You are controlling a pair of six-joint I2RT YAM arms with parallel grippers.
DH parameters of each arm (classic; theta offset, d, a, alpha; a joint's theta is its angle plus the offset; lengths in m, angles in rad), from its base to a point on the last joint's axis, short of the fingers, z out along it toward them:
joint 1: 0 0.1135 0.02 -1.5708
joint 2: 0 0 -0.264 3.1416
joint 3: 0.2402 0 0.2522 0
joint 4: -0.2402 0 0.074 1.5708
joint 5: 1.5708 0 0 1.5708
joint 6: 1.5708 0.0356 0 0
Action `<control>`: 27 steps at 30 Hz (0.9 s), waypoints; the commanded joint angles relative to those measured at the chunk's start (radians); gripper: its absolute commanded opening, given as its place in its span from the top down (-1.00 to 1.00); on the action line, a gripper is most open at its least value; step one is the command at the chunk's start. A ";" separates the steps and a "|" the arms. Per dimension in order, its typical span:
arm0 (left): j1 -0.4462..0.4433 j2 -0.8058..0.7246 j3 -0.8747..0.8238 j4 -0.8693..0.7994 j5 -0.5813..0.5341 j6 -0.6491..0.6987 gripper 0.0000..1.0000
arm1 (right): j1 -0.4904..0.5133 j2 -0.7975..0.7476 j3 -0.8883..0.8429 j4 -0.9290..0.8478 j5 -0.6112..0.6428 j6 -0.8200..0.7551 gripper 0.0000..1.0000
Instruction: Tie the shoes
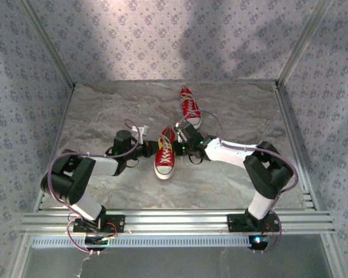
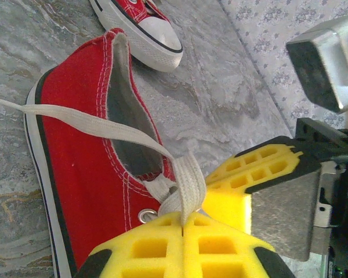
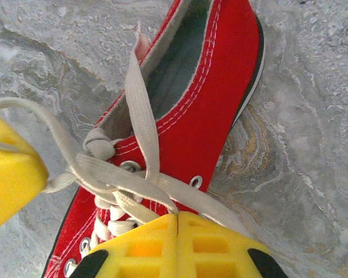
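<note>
- Fingers [image 2: 145, 252] of the left gripper [image 2: 182, 231]: pressed fully together, with no gap between the yellow pads. A flat white lace [image 2: 185, 188] is pinched in the seam between them.
- Right gripper [image 3: 177, 223]: its yellow fingers [image 3: 214, 249] are likewise closed flush. They clamp another strand of the lace [image 3: 127, 182], which enters the seam from the upper eyelets.
- Near shoe [image 1: 165, 153]: red canvas with a white sole, resting sole-down on the marble-patterned table [image 1: 104, 116]. Its toe cap points toward the arm bases and its heel toward the back.
- Gripper placement, top view: the left gripper [image 1: 151, 149] meets the near shoe from its left side. The right gripper [image 1: 182, 147] meets it from its right side. Both sit at the lace end of the shoe opening.
- Gripper spacing, left wrist view: the right gripper [image 2: 249, 174] stands just beside the left one.
- Lace routing, left wrist view: one strand runs in a loose curve from the pinch point across the shoe opening and out past the sole.
- Lace routing, right wrist view: the strands cross one another beside the top eyelets of the near shoe [image 3: 209, 98]. One strand leads off toward the left gripper's yellow finger [image 3: 11, 174].
- Far shoe [image 1: 189, 107]: lies farther back and to the right on the table, apart from the near shoe, with its white toe cap [image 2: 156, 32] pointing toward it. The state of its laces is too small to tell.
</note>
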 commanded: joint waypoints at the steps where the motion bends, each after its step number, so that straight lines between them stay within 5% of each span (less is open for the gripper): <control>1: 0.009 -0.025 -0.007 0.040 0.003 0.025 1.00 | -0.001 0.028 0.039 -0.031 0.010 0.011 1.00; 7: 0.009 -0.017 0.002 0.003 -0.007 0.032 1.00 | -0.008 0.039 0.064 -0.022 0.011 0.008 0.94; 13: 0.009 -0.013 0.009 -0.005 -0.002 0.037 1.00 | 0.002 -0.044 0.029 -0.029 0.060 -0.004 0.43; 17: 0.009 -0.006 0.010 0.002 0.003 0.034 1.00 | 0.016 -0.096 0.016 -0.042 0.109 -0.009 0.33; 21: 0.007 0.000 0.015 0.003 0.011 0.035 1.00 | 0.036 -0.127 0.019 -0.044 0.141 -0.010 0.40; 27: 0.003 -0.004 0.022 -0.031 0.003 0.053 1.00 | 0.043 -0.092 0.040 -0.030 0.081 0.014 0.87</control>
